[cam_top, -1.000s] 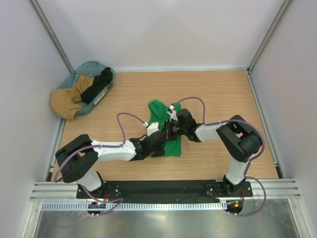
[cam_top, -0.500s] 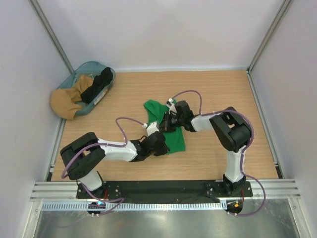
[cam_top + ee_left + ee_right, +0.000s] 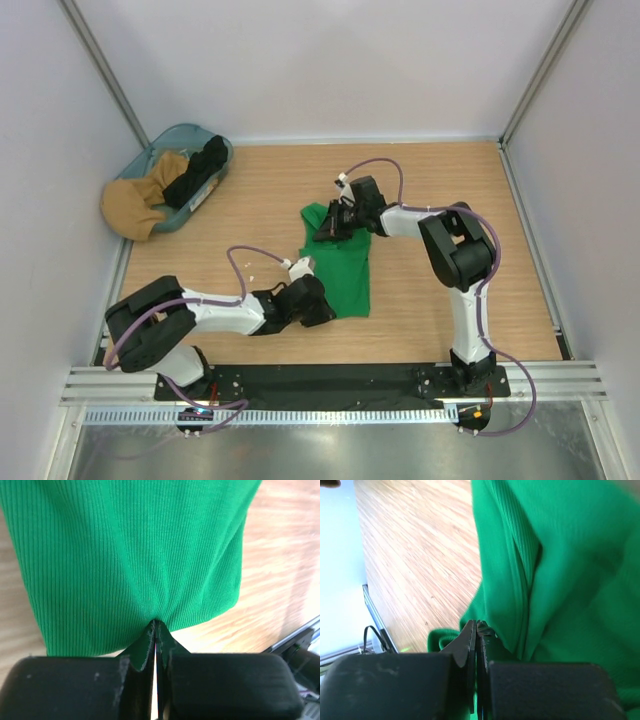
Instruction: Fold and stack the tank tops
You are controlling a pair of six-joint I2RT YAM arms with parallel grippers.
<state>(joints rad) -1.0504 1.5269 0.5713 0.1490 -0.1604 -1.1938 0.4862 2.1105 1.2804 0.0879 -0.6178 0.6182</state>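
Observation:
The green tank top (image 3: 346, 270) lies stretched front to back on the wooden table. My left gripper (image 3: 322, 313) is shut on its near hem, and in the left wrist view the ribbed green fabric (image 3: 130, 555) fans out taut from the pinch at the gripper (image 3: 156, 625). My right gripper (image 3: 324, 233) is shut on the far end of the top. The right wrist view shows bunched green folds (image 3: 555, 580) clamped at that gripper (image 3: 478, 626). The black tank top (image 3: 200, 170) lies crumpled in the basket at the back left.
A teal basket (image 3: 214, 136) stands in the back left corner, with a tan cloth (image 3: 130, 210) spilling over its near edge. White walls with metal posts enclose the table on three sides. Both arm bases sit on the black rail at the front.
My right gripper has moved toward the back and my left gripper toward the front, both still holding the green top. The bunched garment has been drawn out into a longer, flatter shape.

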